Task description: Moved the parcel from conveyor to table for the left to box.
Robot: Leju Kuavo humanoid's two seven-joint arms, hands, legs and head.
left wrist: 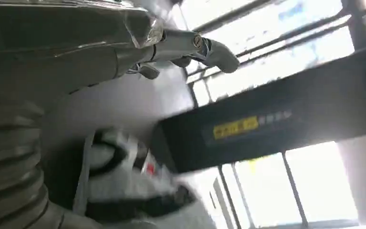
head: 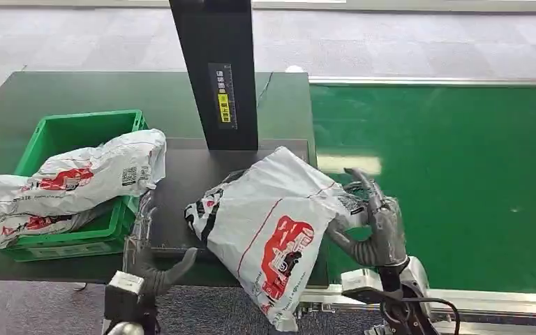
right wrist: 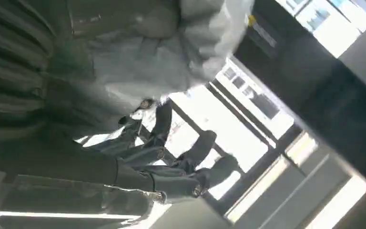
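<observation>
At the near edge of the dark table pad, the parcel [head: 269,234] lies tilted, its near end hanging past the edge toward me. My right hand [head: 375,227] holds its right side, thumb under and fingers above the crumpled film. It looks light, soft and slippery, so I judge a pinch on a gathered fold safer than a flat squeeze. My left hand [head: 152,259] waits spread and empty near the green crate [head: 56,136], where other parcels [head: 77,183] lie.

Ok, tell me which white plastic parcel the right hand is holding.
The white plastic parcel with the red print on the dark platform by the black post; the right hand grips its edge. The others lie in the green crate.
</observation>
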